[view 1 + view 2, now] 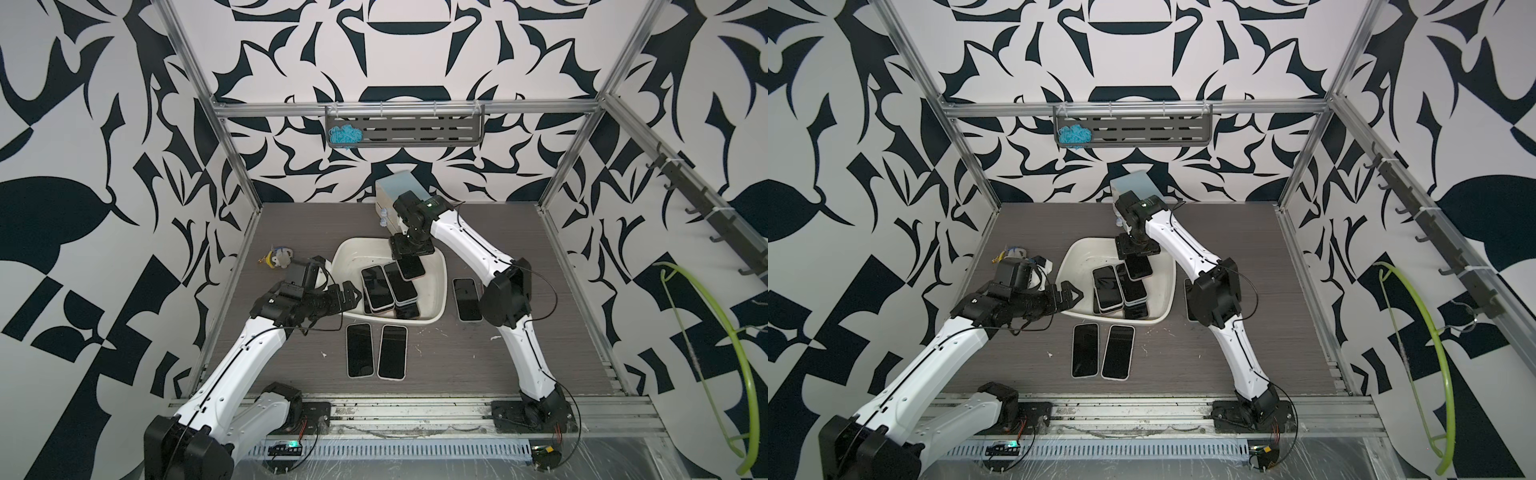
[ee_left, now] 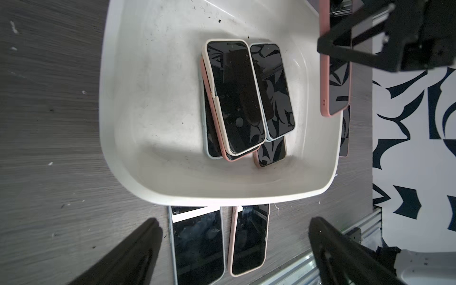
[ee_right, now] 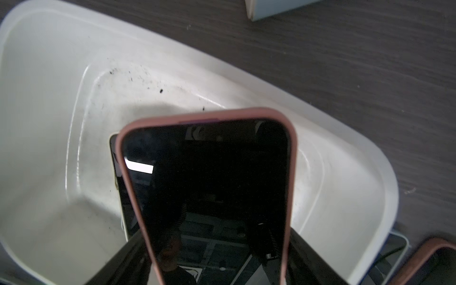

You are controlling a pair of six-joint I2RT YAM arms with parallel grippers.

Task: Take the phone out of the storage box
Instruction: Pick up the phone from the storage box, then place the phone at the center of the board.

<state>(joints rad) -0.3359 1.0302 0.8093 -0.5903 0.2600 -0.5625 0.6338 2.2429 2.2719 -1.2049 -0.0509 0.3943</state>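
The storage box [image 1: 353, 251] [image 1: 1077, 255] [image 2: 148, 98] [image 3: 49, 98] is a shallow white tub in the middle of the table. Several dark-screened phones [image 1: 384, 291] [image 2: 237, 98] lie piled inside it. My right gripper [image 1: 409, 258] [image 1: 1138, 258] [image 3: 217, 266] is shut on one end of a pink-cased phone [image 1: 410, 268] [image 1: 1139, 269] [image 2: 335, 81] [image 3: 209, 185]. This phone hangs tilted above the box's back part, clear of the pile. My left gripper [image 1: 353, 298] [image 1: 1073, 297] [image 2: 233, 222] is open and holds nothing, at the box's left front rim.
Two phones [image 1: 359, 349] [image 1: 392, 352] lie side by side on the table in front of the box. Another phone [image 1: 466, 299] lies right of it, beside the right arm's elbow. A light-blue drawer unit [image 1: 399, 187] stands at the back. A small toy [image 1: 279, 257] lies at the left.
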